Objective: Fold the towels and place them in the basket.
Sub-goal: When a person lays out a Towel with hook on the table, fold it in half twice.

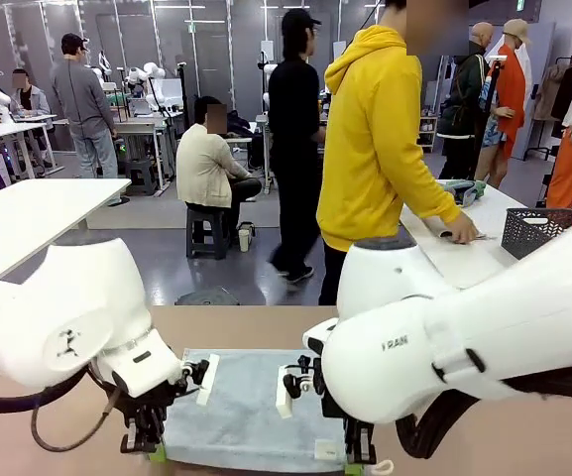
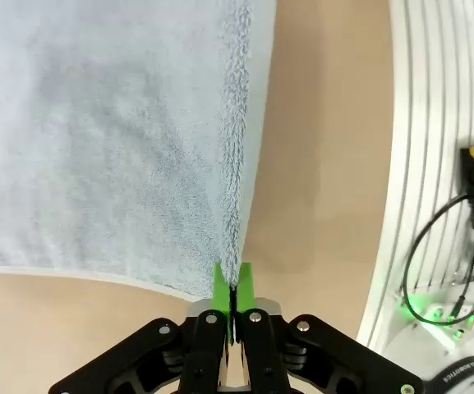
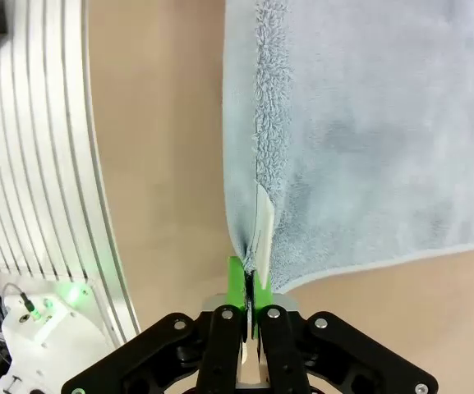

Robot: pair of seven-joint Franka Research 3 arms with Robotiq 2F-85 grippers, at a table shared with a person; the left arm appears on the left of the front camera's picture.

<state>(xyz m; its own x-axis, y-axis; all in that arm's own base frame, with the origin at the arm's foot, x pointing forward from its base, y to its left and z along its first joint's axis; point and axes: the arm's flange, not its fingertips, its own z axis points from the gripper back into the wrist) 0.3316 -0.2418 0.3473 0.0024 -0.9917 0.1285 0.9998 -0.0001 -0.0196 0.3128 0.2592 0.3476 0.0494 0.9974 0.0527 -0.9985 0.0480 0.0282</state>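
Note:
A pale blue-grey towel point(image 1: 241, 412) lies spread flat on the brown table point(image 1: 256, 327) between my two arms. My left gripper point(image 1: 152, 448) is down at the towel's near left corner. In the left wrist view its green pads point(image 2: 220, 283) are shut on the towel's edge point(image 2: 235, 246). My right gripper point(image 1: 361, 458) is at the near right corner. In the right wrist view that gripper point(image 3: 249, 277) is shut on the towel's corner point(image 3: 257, 238), beside the white loop tag point(image 3: 264, 217). The dark grey lattice basket point(image 1: 541, 228) stands far right on a white table.
A person in a yellow hoodie point(image 1: 375, 139) stands beyond the table's far edge, one hand point(image 1: 459, 234) on the white side table point(image 1: 464, 260) next to the basket. My arms' white wrists hang over the towel's near corners.

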